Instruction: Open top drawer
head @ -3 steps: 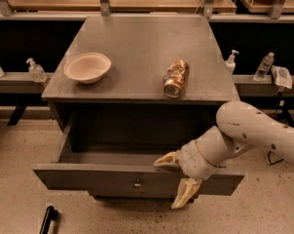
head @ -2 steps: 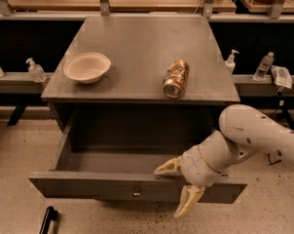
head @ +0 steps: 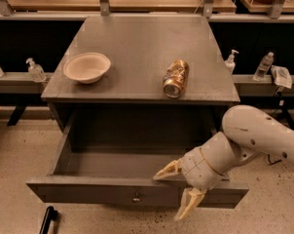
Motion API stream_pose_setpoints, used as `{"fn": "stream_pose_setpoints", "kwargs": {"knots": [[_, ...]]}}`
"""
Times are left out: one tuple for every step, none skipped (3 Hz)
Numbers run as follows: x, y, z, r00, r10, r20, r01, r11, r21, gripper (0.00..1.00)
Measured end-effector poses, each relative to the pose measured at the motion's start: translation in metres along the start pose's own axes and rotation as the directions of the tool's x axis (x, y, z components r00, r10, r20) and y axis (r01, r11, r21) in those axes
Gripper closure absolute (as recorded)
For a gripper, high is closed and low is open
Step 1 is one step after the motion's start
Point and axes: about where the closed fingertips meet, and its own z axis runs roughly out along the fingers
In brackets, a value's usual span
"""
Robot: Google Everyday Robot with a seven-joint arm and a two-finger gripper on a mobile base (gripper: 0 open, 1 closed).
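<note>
Gripper (head: 179, 190) sits at the near right of the top drawer (head: 88, 194), fingers spread apart and straddling the front panel's upper edge, one inside the cavity and one down the outer face. This hooked placement appears meant to pull on the panel rather than the small knob (head: 136, 198) to its left. Drawer stands well out of the cabinet. Bowl (head: 86, 67) and tipped can (head: 175, 78) lie on the top, beyond the work.
</note>
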Motion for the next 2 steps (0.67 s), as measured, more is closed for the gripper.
{"fn": "stream_pose_setpoints", "kwargs": {"knots": [[-0.006, -0.019, -0.020, 0.999, -0.019, 0.025, 0.018, 0.9978, 0.064, 0.32], [-0.017, -0.046, -0.048, 0.997, -0.053, 0.047, 0.046, 0.9897, 0.135, 0.31]]}}
